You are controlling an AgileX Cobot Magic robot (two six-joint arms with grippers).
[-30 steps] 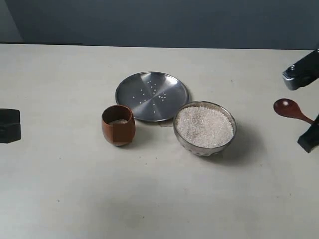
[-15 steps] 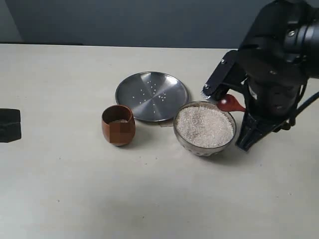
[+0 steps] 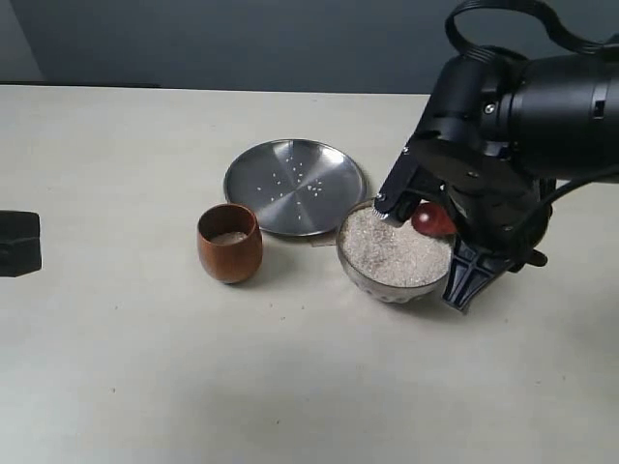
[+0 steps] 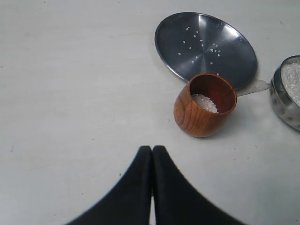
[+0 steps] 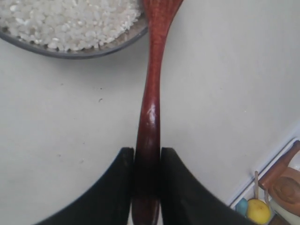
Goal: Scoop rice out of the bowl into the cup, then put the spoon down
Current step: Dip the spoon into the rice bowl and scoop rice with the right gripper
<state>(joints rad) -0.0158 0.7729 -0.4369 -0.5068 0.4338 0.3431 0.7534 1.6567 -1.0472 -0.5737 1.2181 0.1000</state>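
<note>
The right pincer (image 5: 147,157) pinches the spoon (image 5: 151,93) by the far end of its handle, one dark finger pressed to each side. From that grip the handle runs straight up the middle of the right wrist frame, its long axis aimed at the bowl (image 5: 70,52), and it crosses the glass rim at the top edge. The head is cut off there. In the exterior view it shows as a red patch in the right half of the frame, at the bowl's right side and half masked by the arm, so it may be just touching the rice (image 5: 70,18) or hanging just above it; the pictures do not settle which.

The bowl sits heaped on the table (image 3: 145,367) right of centre in the exterior view. The cup (image 3: 229,244) stands to its left, near but apart, upright, with a little rice already in the bottom. Behind and between them lies a steel plate (image 3: 295,186) dotted with stray grains.

So the move ahead likely turns on this: the load lies directly along the spoon's axis, while the cup lies beyond the bowl, further left. The left pincer (image 4: 151,151), fingers pressed together and holding nothing, sits at the exterior frame's left edge, on the cup's side.
</note>
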